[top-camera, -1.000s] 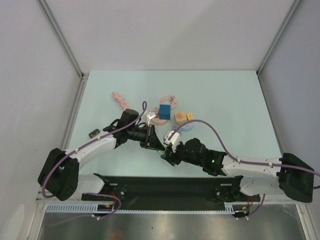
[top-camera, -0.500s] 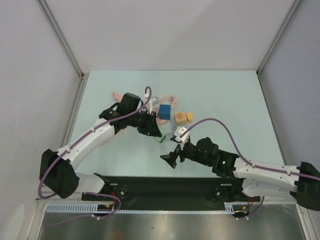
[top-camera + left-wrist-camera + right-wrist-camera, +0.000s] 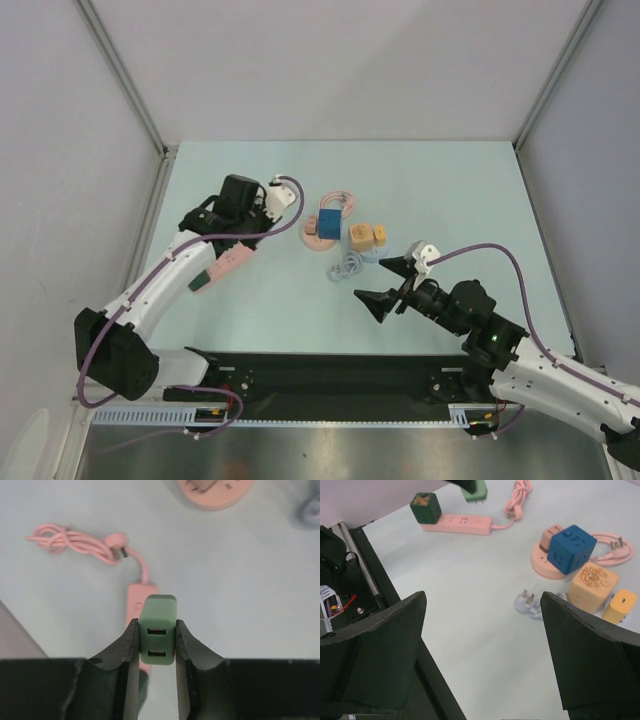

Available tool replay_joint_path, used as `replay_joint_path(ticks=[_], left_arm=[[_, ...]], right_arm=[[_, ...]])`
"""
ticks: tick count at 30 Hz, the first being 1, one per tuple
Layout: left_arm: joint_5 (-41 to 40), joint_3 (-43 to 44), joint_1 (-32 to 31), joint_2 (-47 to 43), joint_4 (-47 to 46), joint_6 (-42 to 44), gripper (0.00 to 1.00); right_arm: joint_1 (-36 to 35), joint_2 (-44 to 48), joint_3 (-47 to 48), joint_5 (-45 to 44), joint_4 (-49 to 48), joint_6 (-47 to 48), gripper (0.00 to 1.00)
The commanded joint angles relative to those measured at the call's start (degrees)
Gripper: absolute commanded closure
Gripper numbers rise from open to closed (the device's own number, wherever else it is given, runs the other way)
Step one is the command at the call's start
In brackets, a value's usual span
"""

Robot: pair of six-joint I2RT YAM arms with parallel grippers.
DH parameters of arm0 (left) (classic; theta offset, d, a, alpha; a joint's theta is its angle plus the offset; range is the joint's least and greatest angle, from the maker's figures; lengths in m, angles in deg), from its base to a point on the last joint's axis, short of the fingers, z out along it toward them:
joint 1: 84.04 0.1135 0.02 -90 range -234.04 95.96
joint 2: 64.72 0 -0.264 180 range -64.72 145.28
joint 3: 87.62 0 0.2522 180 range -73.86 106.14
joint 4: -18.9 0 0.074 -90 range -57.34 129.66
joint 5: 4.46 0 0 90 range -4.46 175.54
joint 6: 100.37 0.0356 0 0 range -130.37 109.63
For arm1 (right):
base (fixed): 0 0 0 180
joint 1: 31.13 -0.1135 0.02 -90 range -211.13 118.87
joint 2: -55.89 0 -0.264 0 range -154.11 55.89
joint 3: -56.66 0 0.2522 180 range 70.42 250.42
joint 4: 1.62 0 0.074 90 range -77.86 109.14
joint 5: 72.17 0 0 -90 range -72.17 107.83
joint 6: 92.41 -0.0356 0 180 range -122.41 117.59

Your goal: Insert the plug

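Swinging out to 9 o'clock, the left fingers [image 3: 131,645] now pinch the green plug [image 3: 157,625] above the pink power strip [image 3: 225,262]; the right fingers [image 3: 380,650] have spread wide. Pale blue counter [image 3: 450,190], white walls [image 3: 330,60].

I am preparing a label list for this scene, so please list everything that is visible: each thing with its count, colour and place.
square plastic USB charger: 1, green, between the left jaws, over the strip
long plastic power strip: 1, pink, left part of the table
coiled strip cable: 1, pink, beyond the strip
cube adapter: 1, dark green, at one end of the strip
round socket base: 1, pink, table centre
cube socket block: 1, blue, on the round base
cube blocks: 2, orange-yellow, larger and smaller, beside the base
plug with cable: 1, white, near the base
table: 1, pale green
left arm: jaws closed on the charger
right arm: jaws open, empty
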Motion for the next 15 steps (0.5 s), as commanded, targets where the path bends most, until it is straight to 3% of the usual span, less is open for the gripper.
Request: replay_joint_path(ticks=[1, 6, 10, 15], left_arm=[[-1.5, -1.9, 6.0, -0.8, -4.2, 13.4, 1.0], [0.9, -5.2, 13.9, -1.4, -5.0, 20.3, 1.0], [5.4, -2.8, 19.1, 0.8, -2.4, 20.2, 1.0], [13.8, -1.9, 20.7, 5.8, -1.4, 20.4, 1.0]], right_arm=[[3.0, 1.6, -0.9, 4.2, 1.3, -3.1, 0.0], [5.5, 2.2, -1.3, 6.1, 1.4, -4.2, 0.0], [6.9, 1.7, -1.9, 7.5, 0.5, -5.0, 0.0], [7.6, 1.1, -2.5, 8.9, -0.9, -6.0, 0.0]])
